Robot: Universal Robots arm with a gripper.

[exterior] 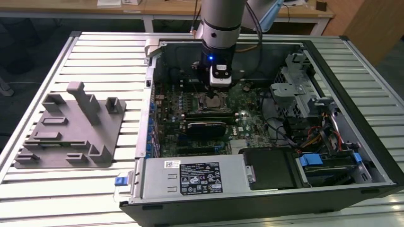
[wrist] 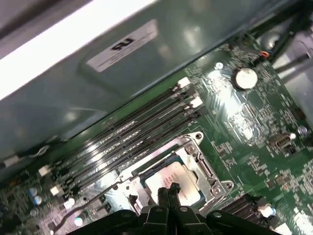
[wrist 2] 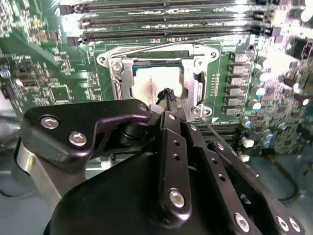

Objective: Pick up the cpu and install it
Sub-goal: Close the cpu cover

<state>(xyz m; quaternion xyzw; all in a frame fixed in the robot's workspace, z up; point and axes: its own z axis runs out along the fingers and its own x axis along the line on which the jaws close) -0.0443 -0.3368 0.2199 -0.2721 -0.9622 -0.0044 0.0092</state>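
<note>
The cpu (wrist 2: 155, 81) already lies in its socket (wrist 2: 115, 73) on the board. The gripper (wrist 2: 168, 97) hovers right above it, jaws together, holding nothing. Placing looks done; whether it is latched I cannot tell.

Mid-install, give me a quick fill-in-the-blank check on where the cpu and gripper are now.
1. The cpu lies in the motherboard's metal-framed ____.
2. The gripper hangs right over the cpu, its fingers ____ (open or shut).
3. In the exterior view, the grey fixture plate sits outside the computer case, on that view's ____ (left or right).
Missing words: socket; shut; left.
</note>
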